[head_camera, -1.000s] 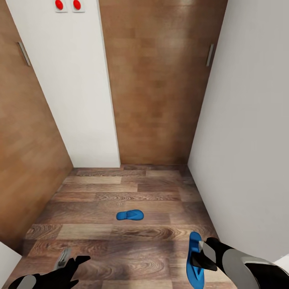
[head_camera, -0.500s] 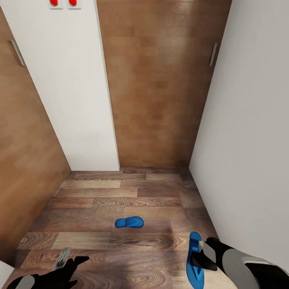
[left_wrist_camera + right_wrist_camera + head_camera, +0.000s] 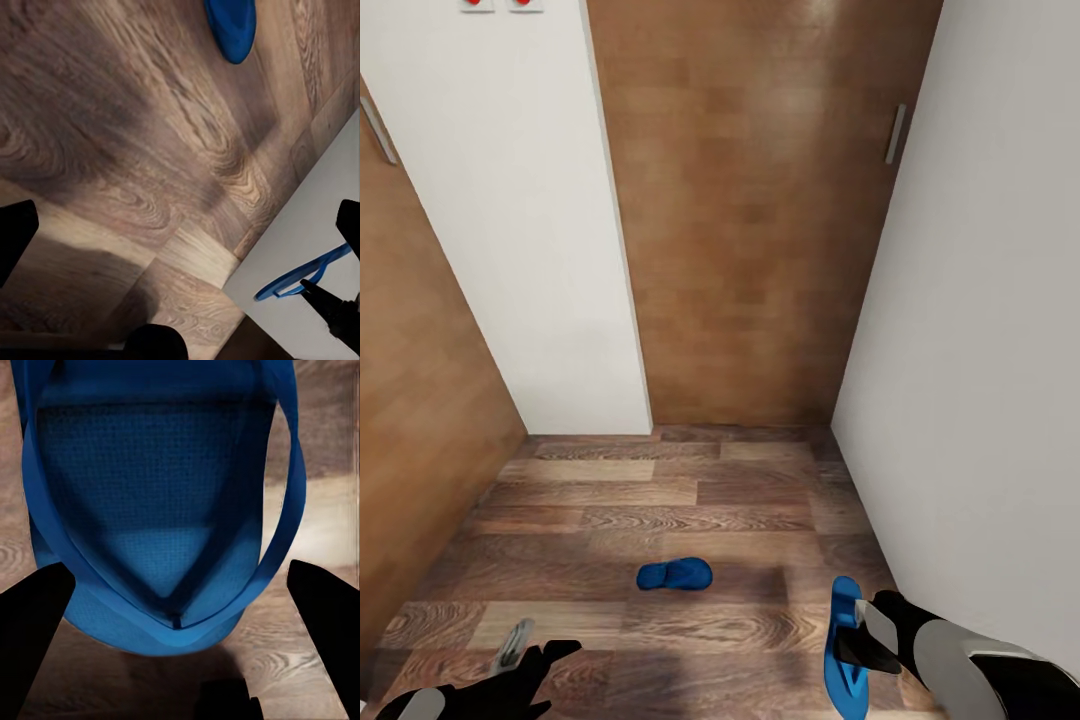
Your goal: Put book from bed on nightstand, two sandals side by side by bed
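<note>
you're facing a narrow alcove: a wood-plank floor (image 3: 660, 500) runs ahead to a brown wooden door (image 3: 760, 220) at 12 o'clock, with a white wall (image 3: 980, 350) closing the 3 o'clock side, a white panel (image 3: 530, 250) at about 11 o'clock and another brown wooden surface (image 3: 420, 420) at 9 o'clock. a slim metal handle (image 3: 896, 134) sits on the door's edge at 1 o'clock, and two small red-dotted switches (image 3: 500, 4) peek in at the top of the white panel.

your right gripper (image 3: 857, 632) at 5 o'clock is clenched on one blue sandal (image 3: 845, 650), which hangs toe-down beside the white wall, lifted off the planks; in the right wrist view its sole and thin v-strap (image 3: 161, 510) sit between the dark fingers (image 3: 330, 615) with the floor behind.

your left gripper (image 3: 535, 650) hovers low at 7 o'clock with nothing between its fingers, jaws spread apart.

the other sandal (image 3: 674, 575) lies flat on the floor at 6 o'clock, crosswise to you, well apart from both grippers; the left wrist view catches its rounded end (image 3: 232, 26) on the planks, and the held sandal's edge (image 3: 300, 274) against the white wall
</note>
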